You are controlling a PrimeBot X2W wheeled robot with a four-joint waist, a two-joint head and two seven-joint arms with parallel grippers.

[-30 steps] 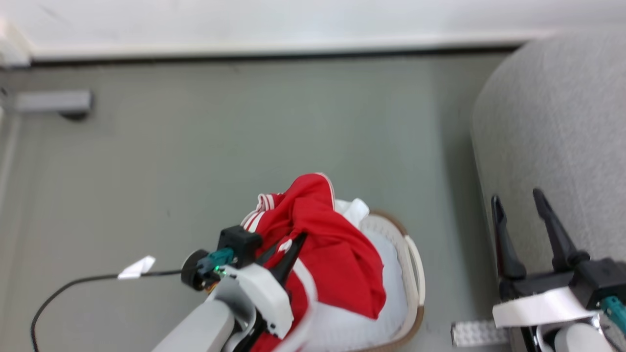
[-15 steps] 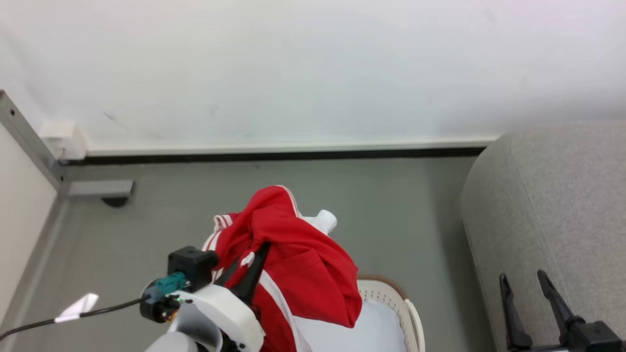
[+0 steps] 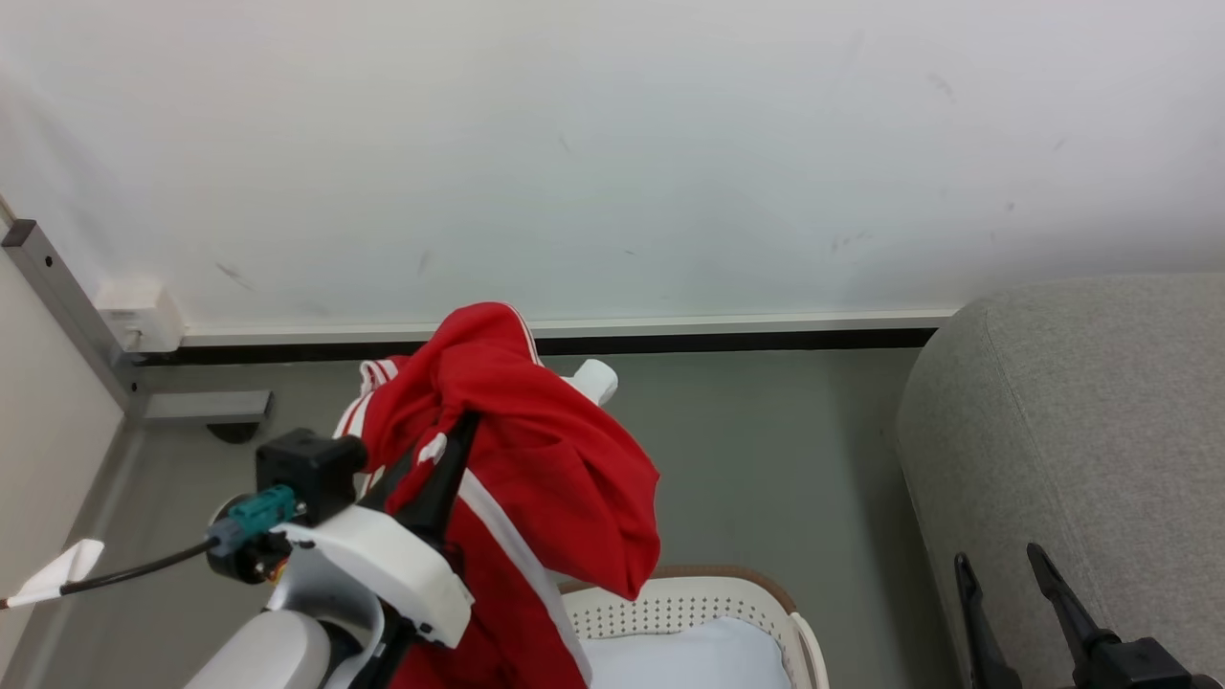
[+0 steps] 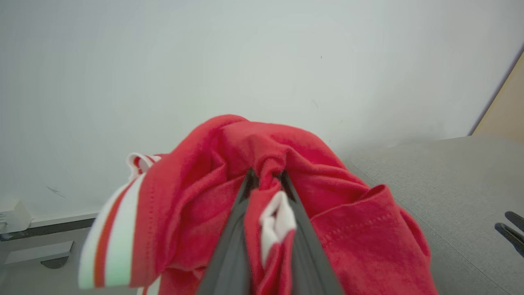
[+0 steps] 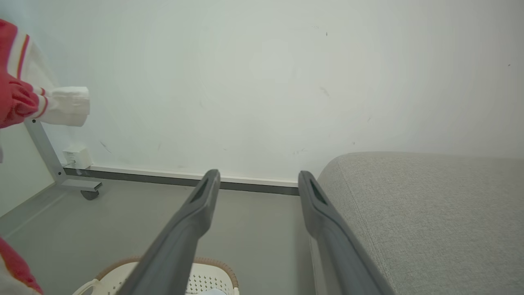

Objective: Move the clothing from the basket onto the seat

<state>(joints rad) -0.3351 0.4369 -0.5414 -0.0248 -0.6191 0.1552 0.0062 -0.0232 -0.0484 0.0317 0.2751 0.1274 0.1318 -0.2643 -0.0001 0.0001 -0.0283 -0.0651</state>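
A red garment with white stripes, the clothing [image 3: 545,478], hangs bunched from my left gripper [image 3: 467,423], which is shut on a fold of it above the basket [image 3: 684,601]. In the left wrist view the clothing [image 4: 204,180] drapes over both sides of my left gripper [image 4: 266,177]. The basket's cream perforated wall and brown rim show at the bottom, with a pale white pad [image 3: 689,660] inside. The grey seat [image 3: 1081,431] rises at the right. Beside it my right gripper [image 3: 998,565] stands open and empty; the right wrist view has my right gripper [image 5: 258,176] between the basket [image 5: 208,278] and the seat [image 5: 430,213].
A white wall with a dark baseboard [image 3: 727,340] closes the far side of the grey floor. At the left stand a grey metal frame foot with a caster [image 3: 206,410] and a white wall box [image 3: 139,316]. A black cable with a white tag [image 3: 57,572] trails from my left wrist.
The head camera has tilted up, bringing more wall into view. My left gripper has lifted the red clothing higher, clear of the basket. My right gripper stays open.
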